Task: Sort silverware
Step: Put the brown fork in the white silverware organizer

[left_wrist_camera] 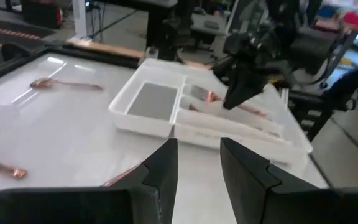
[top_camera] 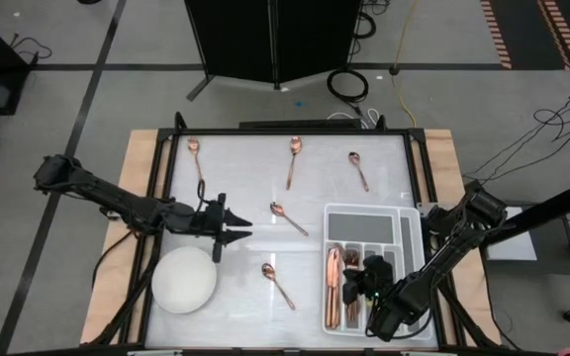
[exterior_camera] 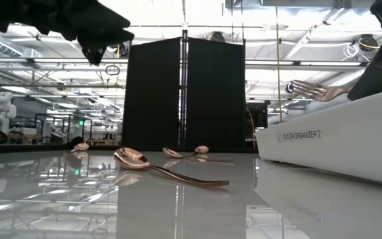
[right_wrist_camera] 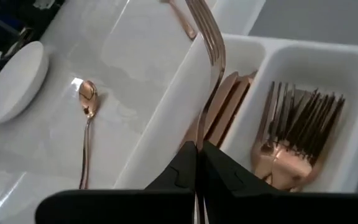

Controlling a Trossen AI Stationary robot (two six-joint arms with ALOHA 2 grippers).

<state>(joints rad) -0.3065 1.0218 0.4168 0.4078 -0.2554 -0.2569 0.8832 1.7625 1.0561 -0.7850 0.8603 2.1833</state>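
The silverware is copper-coloured. Several pieces lie in the white divided tray (top_camera: 404,229) at the table's right: forks (right_wrist_camera: 291,134) in one slot and knives (right_wrist_camera: 227,102) in the slot beside it. Several spoons lie loose on the white table, one of them (top_camera: 287,218) just right of my left gripper. My left gripper (top_camera: 230,227) hovers open above the table, beyond the white bowl (top_camera: 184,280), and touches nothing. My right gripper (top_camera: 362,284) is over the tray's near part, shut on a fork (right_wrist_camera: 211,50). My right gripper pinches the fork's handle (right_wrist_camera: 204,134) between its two shut fingers (right_wrist_camera: 185,165). The fork runs on forward along the fingers, with its tines (exterior_camera: 305,87) past the fingertips. It is lifted clear above the tray (exterior_camera: 337,136), roughly level, over the wall between two slots.
Loose spoons lie near the far edge (top_camera: 196,153) (top_camera: 293,158) (top_camera: 358,170) and near the bowl (top_camera: 277,284). A dark frame rail (top_camera: 285,131) rings the white table. A black panel (exterior_camera: 184,93) stands beyond the far edge.
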